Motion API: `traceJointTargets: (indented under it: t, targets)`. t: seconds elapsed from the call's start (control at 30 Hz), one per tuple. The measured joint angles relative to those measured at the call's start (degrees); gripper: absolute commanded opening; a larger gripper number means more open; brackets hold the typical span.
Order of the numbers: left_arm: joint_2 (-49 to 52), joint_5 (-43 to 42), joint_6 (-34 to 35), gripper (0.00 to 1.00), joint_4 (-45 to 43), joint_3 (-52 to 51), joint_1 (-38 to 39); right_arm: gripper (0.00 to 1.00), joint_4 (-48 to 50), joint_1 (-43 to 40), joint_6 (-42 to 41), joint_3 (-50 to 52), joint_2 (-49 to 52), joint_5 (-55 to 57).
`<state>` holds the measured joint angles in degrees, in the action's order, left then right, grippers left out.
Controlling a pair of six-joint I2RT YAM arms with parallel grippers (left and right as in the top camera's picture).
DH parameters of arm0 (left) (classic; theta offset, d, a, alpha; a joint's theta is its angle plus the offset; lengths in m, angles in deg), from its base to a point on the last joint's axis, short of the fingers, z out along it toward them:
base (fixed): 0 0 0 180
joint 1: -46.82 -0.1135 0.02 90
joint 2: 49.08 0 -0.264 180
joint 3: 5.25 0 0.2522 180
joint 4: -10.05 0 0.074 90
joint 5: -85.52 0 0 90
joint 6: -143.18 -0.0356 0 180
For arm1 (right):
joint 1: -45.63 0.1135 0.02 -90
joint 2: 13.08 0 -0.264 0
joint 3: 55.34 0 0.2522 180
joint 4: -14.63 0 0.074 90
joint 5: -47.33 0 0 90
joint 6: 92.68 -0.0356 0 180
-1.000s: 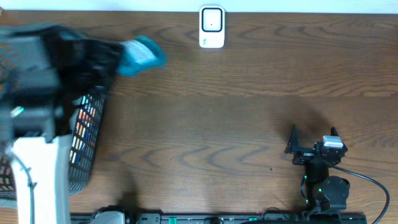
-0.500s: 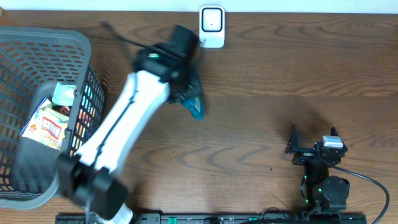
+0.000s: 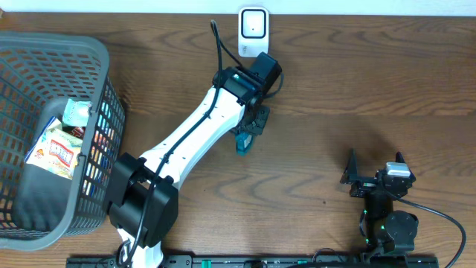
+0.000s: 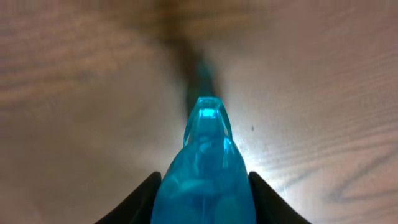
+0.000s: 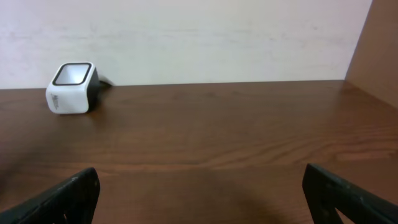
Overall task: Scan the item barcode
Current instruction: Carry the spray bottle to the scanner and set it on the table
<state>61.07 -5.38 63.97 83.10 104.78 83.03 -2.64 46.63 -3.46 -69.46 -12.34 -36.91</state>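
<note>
Plainly, the left gripper (image 4: 204, 208) has its jaws pinched on a translucent teal item (image 4: 204, 155), which pokes out between the two dark fingers (image 4: 134, 204) in the wrist view, with the wooden table (image 4: 323, 74) behind it. Seen from overhead, the item sits just above centre, a little below the white scanner (image 3: 253, 32) at the top edge. At lower right, the right gripper (image 3: 374, 162) rests with its jaws spread wide, holding nothing. A grey basket (image 3: 56, 41) with packets (image 3: 56, 149) in it fills the left edge.

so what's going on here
The left pincer grips a translucent blue item over the table, just in front of the white scanner at the far edge. The right pincer sits open and idle near the front right. A grey basket on the left holds more packets.
</note>
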Motion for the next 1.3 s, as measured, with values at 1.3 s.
traceJointTargets:
  t: [1.3]
  targets:
    - [3.72,1.25,-23.47,0.61,-6.82,-0.35,-0.09,0.99,0.00,0.00,0.00,0.00,0.00,0.00]
